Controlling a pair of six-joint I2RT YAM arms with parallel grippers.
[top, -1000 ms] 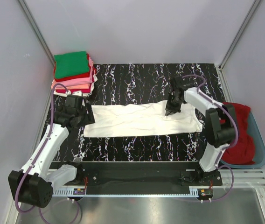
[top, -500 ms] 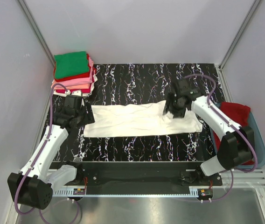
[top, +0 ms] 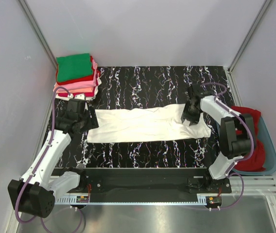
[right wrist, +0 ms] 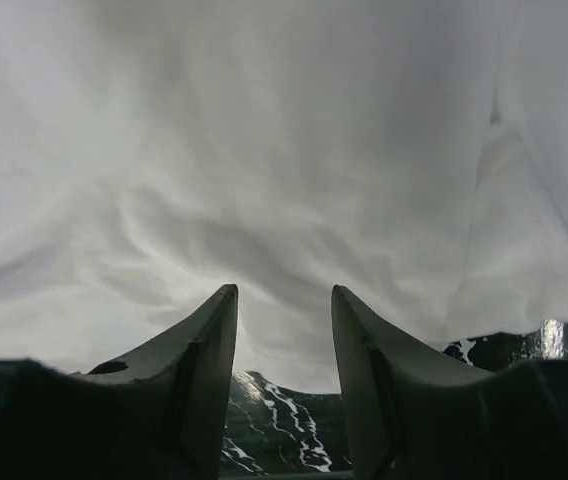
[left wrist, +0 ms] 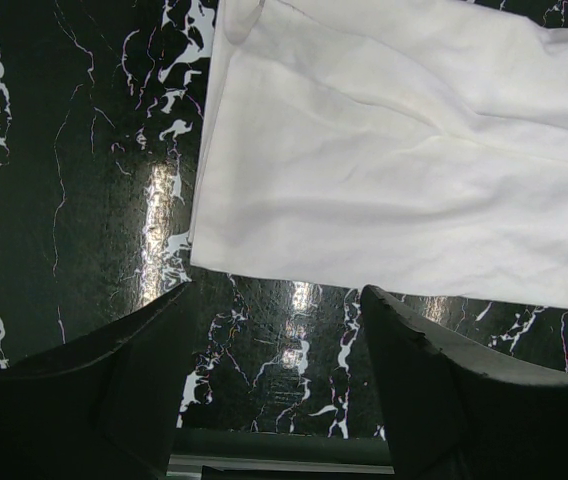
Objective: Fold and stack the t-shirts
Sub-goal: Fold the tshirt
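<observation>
A white t-shirt (top: 143, 124) lies folded into a long strip across the black marbled table (top: 143, 85). My left gripper (top: 90, 121) hovers at the strip's left end, open and empty. In the left wrist view the left gripper (left wrist: 275, 290) sits just short of the cloth's (left wrist: 384, 150) edge. My right gripper (top: 190, 116) stands over the strip's right end. In the right wrist view the right gripper (right wrist: 283, 288) is open, with the white cloth (right wrist: 264, 150) lying flat beneath and nothing pinched. A stack of folded t-shirts (top: 77, 77), green (top: 75, 66) on top, sits at the back left.
A blue tub (top: 272, 151) stands off the table's right edge with a crumpled red t-shirt (top: 252, 145) in it. Grey walls enclose the back and sides. The arm bases and a black rail (top: 138, 182) run along the near edge.
The right gripper, shut on the shirt a second ago, has opened, let the cloth go and shifted right toward the strip's end. The left arm has not moved.
</observation>
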